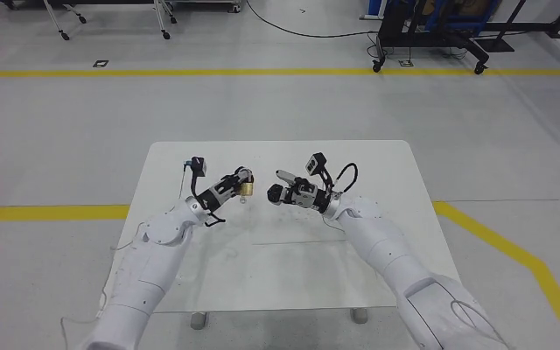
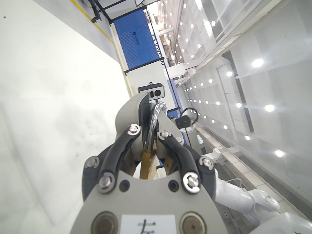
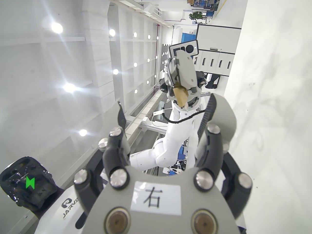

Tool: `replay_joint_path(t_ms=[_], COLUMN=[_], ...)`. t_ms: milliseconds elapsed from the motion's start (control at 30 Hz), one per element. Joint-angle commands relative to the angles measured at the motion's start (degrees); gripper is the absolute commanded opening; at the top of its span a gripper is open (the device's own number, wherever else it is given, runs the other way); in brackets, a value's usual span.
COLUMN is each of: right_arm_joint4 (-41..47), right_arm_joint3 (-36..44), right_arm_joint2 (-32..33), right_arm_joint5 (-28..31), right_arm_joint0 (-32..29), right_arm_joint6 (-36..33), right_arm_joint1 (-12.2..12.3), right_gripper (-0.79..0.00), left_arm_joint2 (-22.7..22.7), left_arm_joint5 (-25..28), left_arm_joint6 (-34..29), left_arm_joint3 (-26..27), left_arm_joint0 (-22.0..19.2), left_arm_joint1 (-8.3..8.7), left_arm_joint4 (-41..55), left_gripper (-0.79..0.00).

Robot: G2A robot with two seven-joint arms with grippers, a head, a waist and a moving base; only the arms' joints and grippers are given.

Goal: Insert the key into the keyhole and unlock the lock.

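Observation:
A brass padlock with a silver shackle is held above the white table, left of its middle. My left gripper is shut on it. In the left wrist view the shackle lies between the fingers and the brass body sits further back in the left gripper. My right gripper hovers a short way to the right of the lock, pointing at it. It stands open with nothing between its fingers. Beyond it the lock's brass end faces this gripper, held by the left gripper.
The table's surface around both arms is bare white, with edges far from the grippers on every side but the far one. Yellow floor lines run behind and beside the table. Wheeled frames stand far back.

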State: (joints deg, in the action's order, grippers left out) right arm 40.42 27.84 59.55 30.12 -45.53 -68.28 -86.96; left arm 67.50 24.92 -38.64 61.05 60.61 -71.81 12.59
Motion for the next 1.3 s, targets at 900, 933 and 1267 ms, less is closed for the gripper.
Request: replay_joint_path(t_ms=[900,933,1267], right_arm_joint4=[-14.79,-14.79,-17.50], right_arm_joint3=[11.56,11.56,18.45], right_arm_joint2=[10.54,10.54,16.56], right_arm_joint5=[7.93,7.93,17.67], right_arm_joint0=[-6.87,-6.87,-11.54], right_arm_joint6=[22.00,22.00,29.30], right_arm_joint1=[7.07,7.07,9.21], right_gripper=[0.000,0.000,0.000], left_arm_joint2=[-14.75,-13.24,10.67], left_arm_joint5=[-15.86,-15.54,-14.62], left_arm_joint6=[-5.14,-4.94,0.08], left_arm_joint3=[-11.16,-10.33,11.19], left_arm_joint0=[-10.54,-10.21,-1.51], left_arm_joint1=[-4.20,-3.77,3.44], left_arm_joint4=[-15.10,-14.09,-18.28], left_gripper=[0.000,0.000,0.000])
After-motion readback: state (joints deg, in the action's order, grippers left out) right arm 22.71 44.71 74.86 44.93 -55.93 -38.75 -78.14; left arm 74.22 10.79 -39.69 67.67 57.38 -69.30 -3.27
